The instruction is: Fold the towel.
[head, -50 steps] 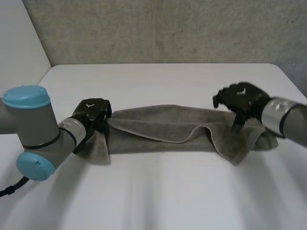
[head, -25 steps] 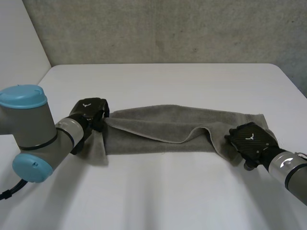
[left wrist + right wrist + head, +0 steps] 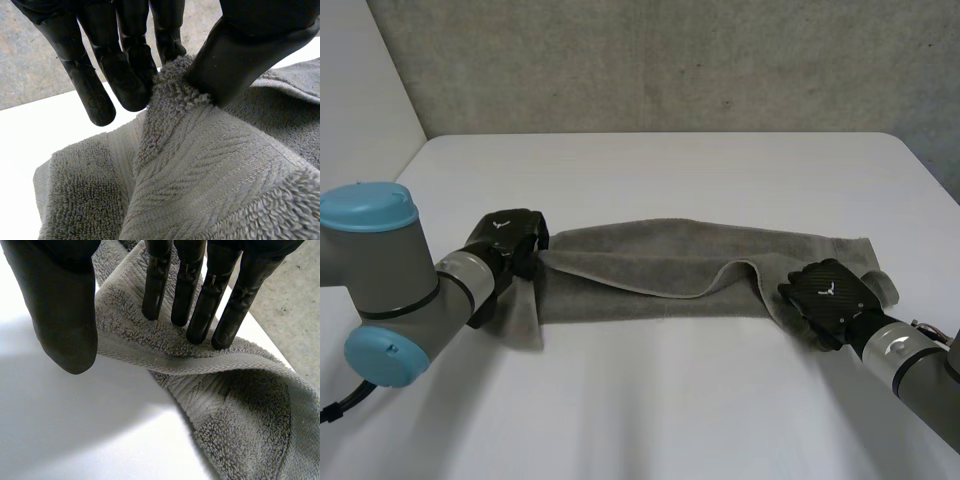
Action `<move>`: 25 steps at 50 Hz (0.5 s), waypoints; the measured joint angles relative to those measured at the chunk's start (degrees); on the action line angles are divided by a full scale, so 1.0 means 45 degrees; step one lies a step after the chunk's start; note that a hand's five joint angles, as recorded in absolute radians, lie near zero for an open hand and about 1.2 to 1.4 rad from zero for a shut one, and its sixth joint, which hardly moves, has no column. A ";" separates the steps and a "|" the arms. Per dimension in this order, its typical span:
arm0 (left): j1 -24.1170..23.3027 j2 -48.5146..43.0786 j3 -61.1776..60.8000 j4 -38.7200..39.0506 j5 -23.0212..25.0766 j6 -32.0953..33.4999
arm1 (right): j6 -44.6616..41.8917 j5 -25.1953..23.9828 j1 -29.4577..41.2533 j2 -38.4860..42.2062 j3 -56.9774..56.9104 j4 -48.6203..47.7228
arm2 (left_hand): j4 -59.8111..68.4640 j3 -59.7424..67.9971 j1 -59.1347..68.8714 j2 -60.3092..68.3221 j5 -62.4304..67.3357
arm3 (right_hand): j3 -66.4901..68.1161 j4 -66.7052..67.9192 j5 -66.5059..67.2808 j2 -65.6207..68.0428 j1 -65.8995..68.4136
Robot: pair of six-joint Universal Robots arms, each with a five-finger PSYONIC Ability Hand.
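We see a grey terry-cloth towel point(image 3: 650, 265), its pile looped and rough, with a flatter woven band by the hem. The white surface point(image 3: 650, 400) under it looks smooth and matt. The black left hand point(image 3: 250, 45) and right hand point(image 3: 60, 300) look like dull, faintly sheened plastic.

1. You are looking at a white table point(image 3: 650, 165) with rounded far corners; its far edge meets a grey wall point(image 3: 650, 60).
2. One thing lies directly on it, a grey towel point(image 3: 660, 272), bunched into a long band running left to right across the middle.
3. The towel's near edge lies fairly straight. A layer is folded over on top, and its edge slants from far left to near right.
4. The table's near part is bare white.
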 measured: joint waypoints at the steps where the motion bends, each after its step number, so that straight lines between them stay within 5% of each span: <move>1: 0.0001 0.0001 -0.0003 0.0000 0.0000 0.0000 | 0.0019 0.0003 0.0000 -0.0001 -0.0003 -0.0005 | 0.0002 0.0000 0.0000 0.0000 0.0000 | 0.0001 0.0002 -0.0001 0.0000 0.0012; 16: -0.0019 0.0017 -0.0050 -0.0003 0.0007 -0.0001 | 0.0335 0.0078 0.0136 0.0211 -0.0129 -0.0359 | 0.0001 0.0000 0.0001 0.0003 0.0001 | 0.0201 0.0186 0.0202 0.0155 0.0176; 25: -0.0034 0.0017 -0.0120 -0.0003 0.0015 0.0010 | 0.0330 0.0232 0.0429 0.0498 -0.0157 -0.0733 | 0.0001 0.0000 0.0001 0.0004 0.0000 | 0.3569 0.3616 0.3548 0.3719 0.3628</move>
